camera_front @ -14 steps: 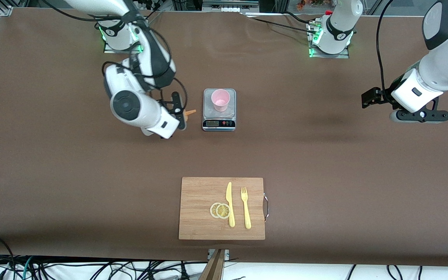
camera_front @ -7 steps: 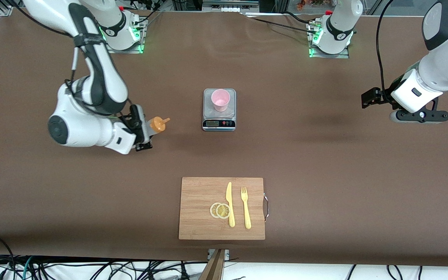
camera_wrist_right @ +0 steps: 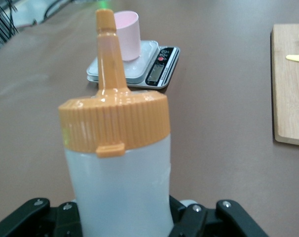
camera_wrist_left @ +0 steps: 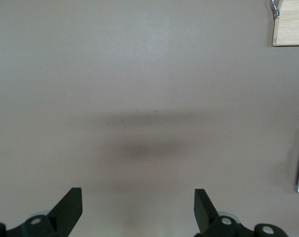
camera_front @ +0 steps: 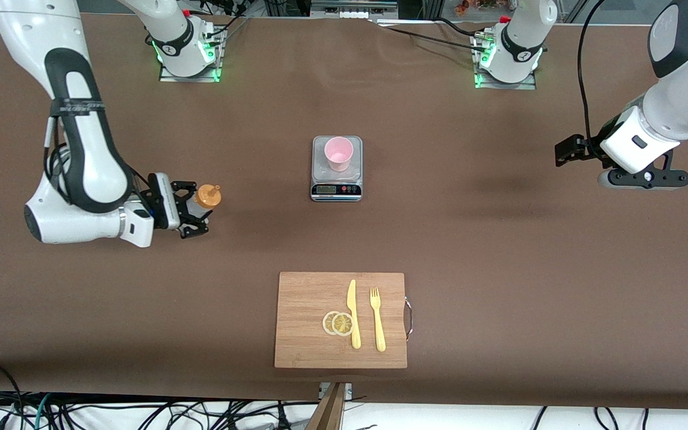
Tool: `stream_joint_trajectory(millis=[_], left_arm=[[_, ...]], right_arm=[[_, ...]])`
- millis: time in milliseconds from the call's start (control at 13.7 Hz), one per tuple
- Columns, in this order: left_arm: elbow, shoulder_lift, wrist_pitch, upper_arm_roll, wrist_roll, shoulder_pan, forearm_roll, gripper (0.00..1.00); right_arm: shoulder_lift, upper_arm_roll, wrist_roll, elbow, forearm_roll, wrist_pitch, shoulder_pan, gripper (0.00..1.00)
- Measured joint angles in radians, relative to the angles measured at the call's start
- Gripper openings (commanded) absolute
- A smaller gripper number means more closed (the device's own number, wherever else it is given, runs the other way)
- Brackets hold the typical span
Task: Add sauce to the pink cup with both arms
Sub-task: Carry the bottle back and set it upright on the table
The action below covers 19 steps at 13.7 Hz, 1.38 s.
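Front view, nearest first: board [camera_front: 308, 322] with knife [camera_front: 353, 313], fork [camera_front: 377, 319] and lemon slices [camera_front: 338, 323], nobody touching it. Farther up, the right gripper [camera_front: 192, 210] is clamped shut on the sauce [camera_front: 206, 196], upright now, nozzle up. A second ago it hung tipped right beside the cup [camera_front: 338, 153]; since then the arm has swung well away toward its own end of the worktop [camera_front: 499, 251]. The cup sits on the scale [camera_front: 336, 170], something pale at the bottom. Looks like the pour is finished and the bottle just needs setting down. Left gripper [camera_front: 572, 150] waits over its end, wide open, empty.
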Motion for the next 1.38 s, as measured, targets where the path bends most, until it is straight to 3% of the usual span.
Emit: stream_joint_trajectory(millis=[509, 1383], left_arm=[[0.0, 0.003, 0.0, 0.0, 0.0, 0.0, 0.0, 1.0], [0.0, 0.007, 0.0, 0.0, 0.0, 0.0, 0.0, 1.0]], right_arm=[[0.117, 0.0, -0.232, -0.004, 0.116, -0.205, -0.206, 0.0], [0.26, 0.001, -0.398, -0.005, 0.18, -0.395, -0.358, 0.0]])
